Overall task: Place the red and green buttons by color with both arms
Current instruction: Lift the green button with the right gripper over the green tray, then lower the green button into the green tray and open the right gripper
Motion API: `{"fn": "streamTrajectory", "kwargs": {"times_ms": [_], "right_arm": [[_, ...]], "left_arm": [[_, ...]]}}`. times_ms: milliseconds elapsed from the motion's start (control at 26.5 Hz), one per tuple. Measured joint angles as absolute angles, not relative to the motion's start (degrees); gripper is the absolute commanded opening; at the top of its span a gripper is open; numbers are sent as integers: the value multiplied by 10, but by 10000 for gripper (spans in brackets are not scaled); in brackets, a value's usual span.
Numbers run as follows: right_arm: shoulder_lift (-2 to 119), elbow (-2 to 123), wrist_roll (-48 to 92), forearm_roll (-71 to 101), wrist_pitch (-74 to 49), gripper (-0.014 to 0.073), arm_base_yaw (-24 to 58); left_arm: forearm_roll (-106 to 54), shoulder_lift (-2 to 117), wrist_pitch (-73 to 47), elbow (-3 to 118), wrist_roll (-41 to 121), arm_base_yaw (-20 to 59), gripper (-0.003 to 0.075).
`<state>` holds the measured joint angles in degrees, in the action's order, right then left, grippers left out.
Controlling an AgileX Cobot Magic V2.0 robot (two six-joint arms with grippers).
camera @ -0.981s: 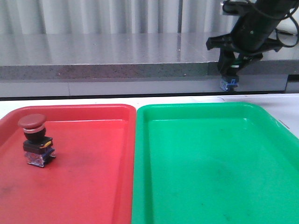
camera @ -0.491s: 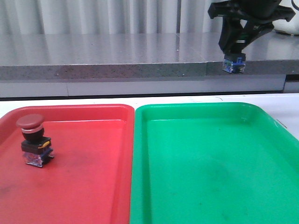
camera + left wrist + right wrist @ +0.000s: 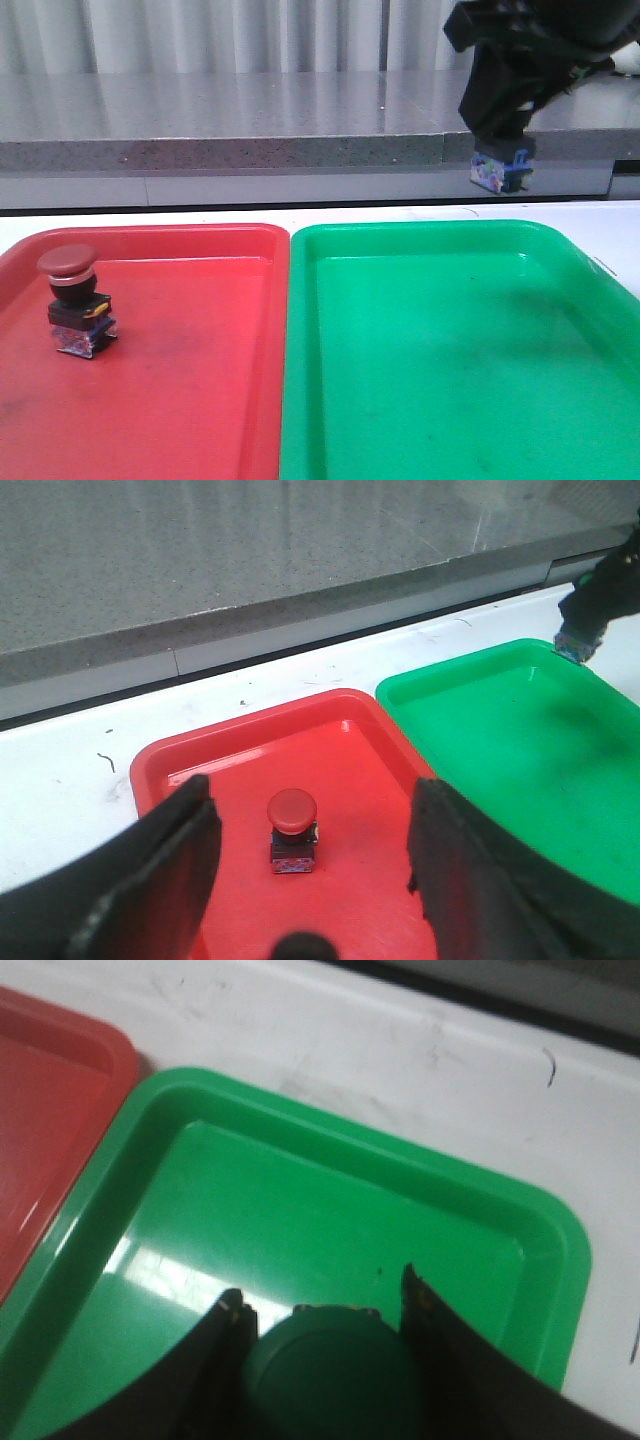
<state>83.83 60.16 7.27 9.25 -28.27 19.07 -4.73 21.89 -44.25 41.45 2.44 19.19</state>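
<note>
Right pincer (image 3: 500, 150): closed on green button (image 3: 330, 1370), held above green tray (image 3: 450, 350) far edge; to be lowered inboard before release. Left pincer (image 3: 310, 870): wide open, empty.

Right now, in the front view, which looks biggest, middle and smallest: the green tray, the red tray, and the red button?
1. green tray, the biggest as it looks here.
2. red tray, smaller here, but its left side is cut off by the picture edge, so the two trays may really match.
3. red button, clearly the smallest, standing in the red tray.

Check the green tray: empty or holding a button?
Empty. The green tray shows only bare floor; the green button is held above it in the right gripper.
</note>
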Motion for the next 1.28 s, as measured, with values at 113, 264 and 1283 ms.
{"fn": "streamTrajectory", "kwargs": {"times_ms": [113,264,1283], "right_arm": [[830,560,73,93,-266,180,203],[832,509,73,95,-237,180,219],[923,482,73,116,-129,482,229]], "left_arm": [[-47,219,-443,415,24,192,409],[-47,219,-443,415,24,192,409],[-47,219,-443,415,24,192,409]]}}
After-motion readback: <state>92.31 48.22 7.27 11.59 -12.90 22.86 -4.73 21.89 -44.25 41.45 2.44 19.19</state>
